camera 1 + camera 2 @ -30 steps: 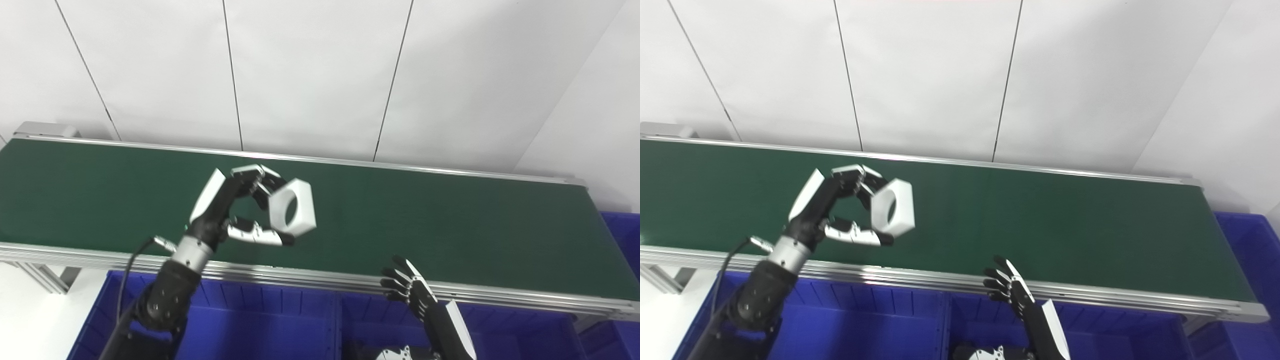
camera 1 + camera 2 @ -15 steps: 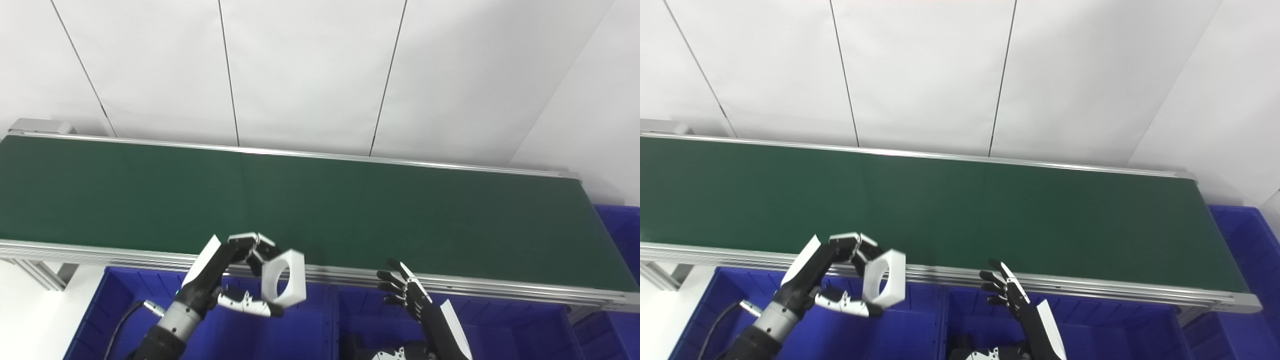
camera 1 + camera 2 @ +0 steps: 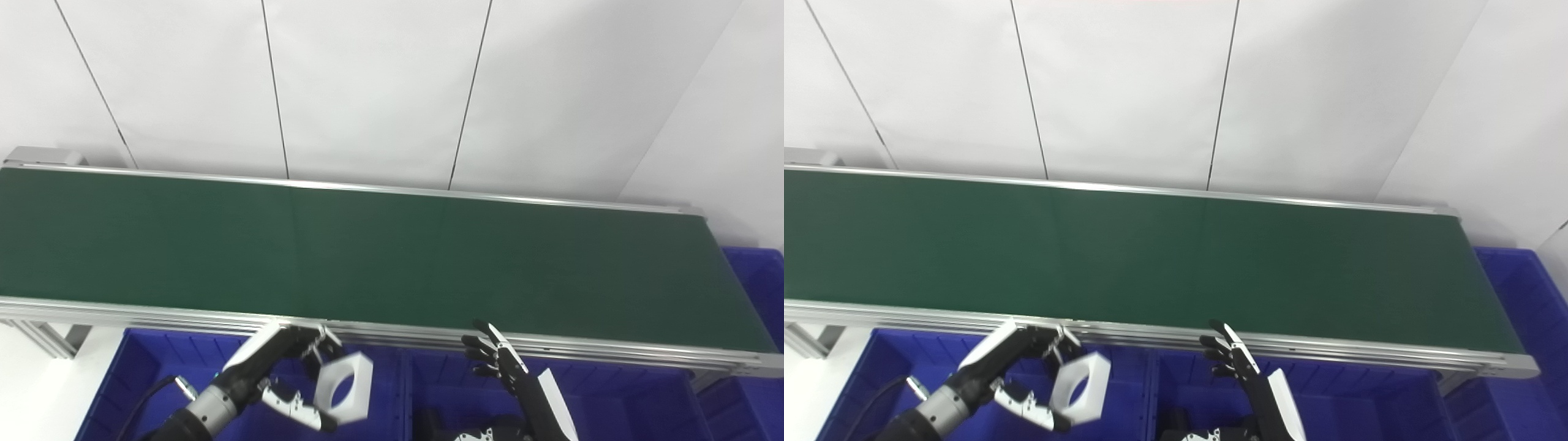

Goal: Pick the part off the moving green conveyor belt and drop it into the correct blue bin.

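Left hand [image 3: 278, 373] pinches a white ring-shaped part [image 3: 344, 395] between fingers on top and thumb below, holding it over the left blue bin [image 3: 141, 380], below the near rail of the belt.

By size, the white panelled wall [image 3: 380, 92] fills the upper half of both views, crossed by thin dark seams. Beneath it the green conveyor belt [image 3: 392, 257] runs nearly the full width, framed by silver metal rails, with nothing lying on its surface. In front of the belt sit the blue bins: the left one under the held part, a middle one [image 3: 612, 398] to its right, split from it by a blue wall, and another [image 3: 1528, 294] past the belt's right end.

The right hand [image 3: 499, 364] is raised over the middle bin with fingers spread apart, holding nothing, its fingertips just below the near rail. The part has angled outer faces and a round hole through its middle. No writing or brand mark can be read on anything.
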You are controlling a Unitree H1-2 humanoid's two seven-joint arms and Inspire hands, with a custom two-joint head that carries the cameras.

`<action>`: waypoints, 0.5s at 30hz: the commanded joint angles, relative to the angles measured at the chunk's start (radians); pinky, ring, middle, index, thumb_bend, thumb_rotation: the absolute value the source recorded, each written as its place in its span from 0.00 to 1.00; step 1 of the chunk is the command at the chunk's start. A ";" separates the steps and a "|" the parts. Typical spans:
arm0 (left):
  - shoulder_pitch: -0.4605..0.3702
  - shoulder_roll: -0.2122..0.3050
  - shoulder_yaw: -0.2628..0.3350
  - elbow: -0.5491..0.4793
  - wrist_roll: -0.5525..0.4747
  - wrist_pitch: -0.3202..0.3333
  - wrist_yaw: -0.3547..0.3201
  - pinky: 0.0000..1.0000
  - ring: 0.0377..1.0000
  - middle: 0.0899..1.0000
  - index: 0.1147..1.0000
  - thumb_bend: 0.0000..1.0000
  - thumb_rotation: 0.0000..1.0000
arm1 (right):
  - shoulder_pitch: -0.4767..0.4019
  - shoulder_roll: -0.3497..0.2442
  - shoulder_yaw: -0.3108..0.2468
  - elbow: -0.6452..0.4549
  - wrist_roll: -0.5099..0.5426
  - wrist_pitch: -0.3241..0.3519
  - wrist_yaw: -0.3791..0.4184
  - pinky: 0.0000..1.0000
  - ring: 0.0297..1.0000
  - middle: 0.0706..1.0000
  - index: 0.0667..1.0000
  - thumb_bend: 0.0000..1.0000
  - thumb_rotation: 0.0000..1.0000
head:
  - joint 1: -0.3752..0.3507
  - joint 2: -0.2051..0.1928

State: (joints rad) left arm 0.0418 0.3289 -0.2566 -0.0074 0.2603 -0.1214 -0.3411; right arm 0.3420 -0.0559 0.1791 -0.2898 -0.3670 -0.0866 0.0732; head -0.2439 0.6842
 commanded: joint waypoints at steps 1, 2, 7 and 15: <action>-0.021 0.022 -0.006 -0.043 0.036 0.014 -0.005 0.46 0.41 0.44 0.46 0.50 0.00 | 0.002 0.011 0.008 -0.046 -0.006 0.002 -0.011 0.74 0.80 0.83 0.91 0.81 0.18 | -0.009 0.004; -0.023 0.028 -0.016 -0.051 0.061 0.036 -0.013 0.46 0.41 0.44 0.46 0.50 0.00 | 0.003 0.010 0.009 -0.046 -0.008 0.001 -0.012 0.74 0.80 0.83 0.91 0.81 0.18 | -0.010 0.005; -0.029 0.042 -0.050 -0.089 0.153 0.110 -0.037 0.50 0.40 0.45 0.47 0.50 0.00 | 0.001 0.001 0.013 -0.055 -0.022 0.027 -0.001 0.74 0.81 0.84 0.92 0.81 0.20 | -0.011 0.009; -0.057 0.051 -0.107 -0.108 0.252 0.260 -0.112 0.61 0.68 0.71 0.69 0.64 0.01 | -0.015 -0.009 0.011 -0.056 -0.023 0.067 0.005 0.75 0.82 0.84 0.92 0.84 0.19 | -0.009 0.004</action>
State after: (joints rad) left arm 0.0156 0.3697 -0.3591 -0.0870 0.4916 0.1139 -0.4446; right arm 0.3371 -0.0726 0.1912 -0.3161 -0.3888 -0.0349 0.0847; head -0.2516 0.6888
